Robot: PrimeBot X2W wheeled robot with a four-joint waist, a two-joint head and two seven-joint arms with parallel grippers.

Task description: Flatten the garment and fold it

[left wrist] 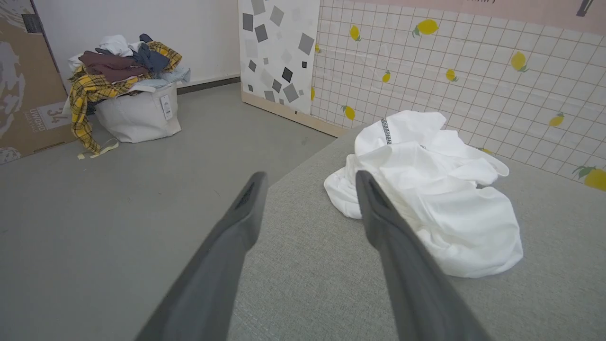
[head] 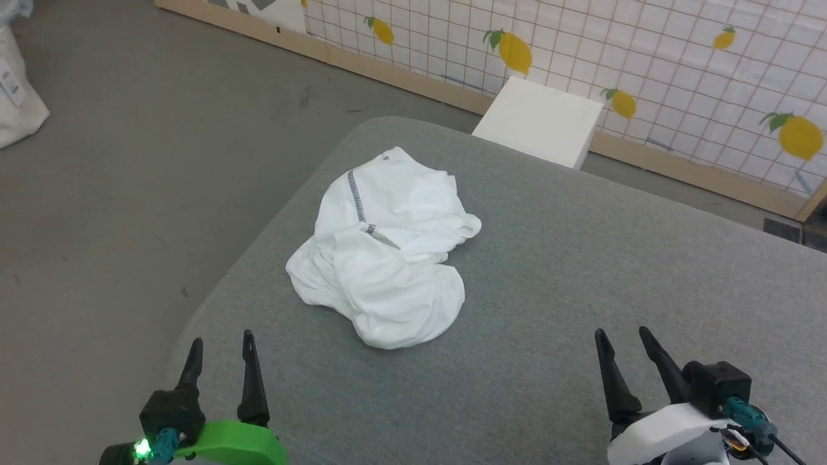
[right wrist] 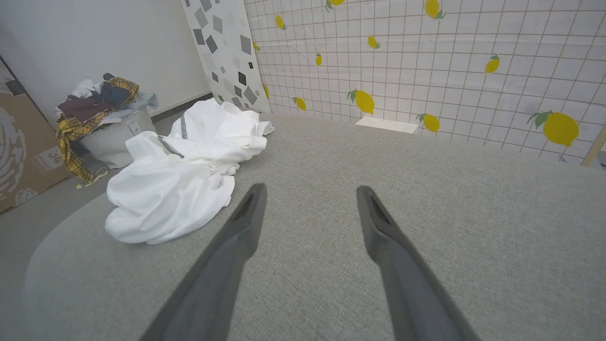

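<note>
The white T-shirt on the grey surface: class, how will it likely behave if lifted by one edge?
The T-shirt probably droops floppily: it lies in soft folds. It looks thin, so likely light. Pushed, it may bunch on the grey surface, not slide.

You are getting bare grey bench (head: 581,271) lying open from the left end effector (head: 222,338) and the right end effector (head: 622,331) up to the crumpled white T-shirt (head: 387,258). A white box (head: 539,119) is standing just beyond the far edge, against the lemon-print wall (head: 711,64).
</note>
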